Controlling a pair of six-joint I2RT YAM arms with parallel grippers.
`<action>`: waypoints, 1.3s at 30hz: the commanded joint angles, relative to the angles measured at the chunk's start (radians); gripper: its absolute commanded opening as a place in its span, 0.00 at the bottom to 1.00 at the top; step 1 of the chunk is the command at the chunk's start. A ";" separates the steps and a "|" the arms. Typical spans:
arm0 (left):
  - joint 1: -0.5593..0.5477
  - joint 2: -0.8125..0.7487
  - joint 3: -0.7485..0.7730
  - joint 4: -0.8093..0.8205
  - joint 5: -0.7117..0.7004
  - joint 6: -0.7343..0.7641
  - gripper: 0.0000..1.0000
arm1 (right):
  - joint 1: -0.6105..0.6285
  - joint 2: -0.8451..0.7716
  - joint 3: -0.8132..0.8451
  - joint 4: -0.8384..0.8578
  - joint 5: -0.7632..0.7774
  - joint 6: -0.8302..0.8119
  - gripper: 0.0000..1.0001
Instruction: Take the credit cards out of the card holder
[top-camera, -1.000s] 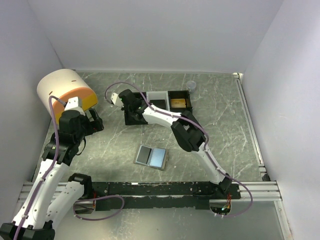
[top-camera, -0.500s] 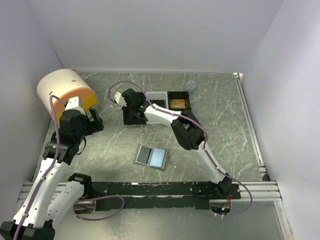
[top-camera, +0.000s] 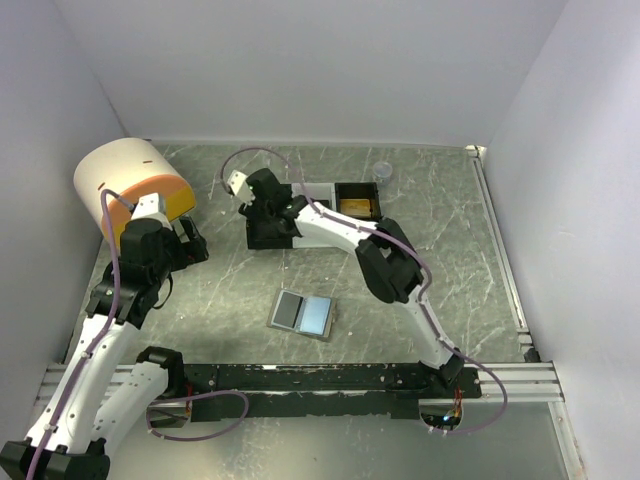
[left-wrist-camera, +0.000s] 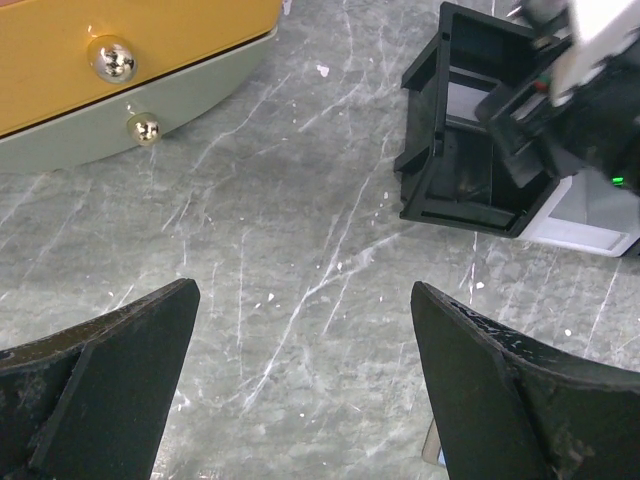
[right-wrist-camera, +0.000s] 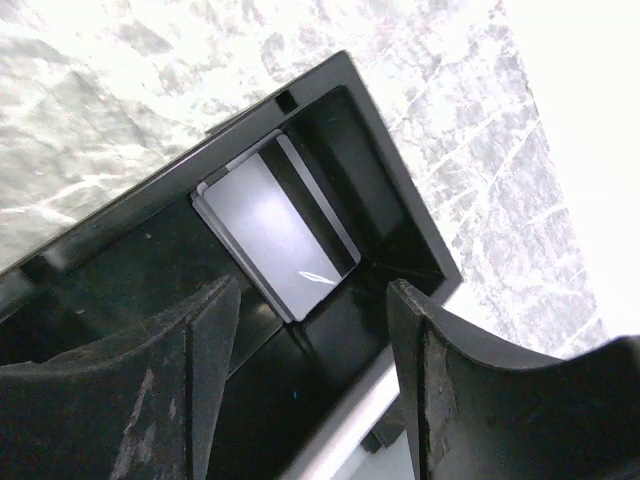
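The card holder lies open on the table, one leaf grey and the other pale blue. At the back stands the three-compartment tray. My right gripper hangs over the tray's left black compartment. In the right wrist view that gripper is open and empty above a grey credit card lying flat inside the compartment. A gold card rests in the tray's right compartment. My left gripper hovers to the left, open over bare table, well apart from the tray.
A large cream and orange cylinder lies at the back left, close to my left arm; it also shows in the left wrist view. A small clear cup stands behind the tray. White walls enclose the table on three sides.
My right gripper has opened and drawn up slightly over the tray's left compartment. My left arm and the card holder have stayed put.
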 joint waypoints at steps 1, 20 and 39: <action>0.011 0.001 0.009 0.009 0.030 0.016 1.00 | -0.006 -0.150 -0.056 0.042 -0.066 0.160 0.62; 0.010 0.028 -0.013 0.029 0.146 0.034 1.00 | -0.050 -0.873 -0.889 0.276 -0.151 1.040 0.67; 0.008 0.155 -0.022 0.088 0.376 0.103 0.95 | 0.023 -0.976 -1.363 0.524 -0.527 1.445 0.54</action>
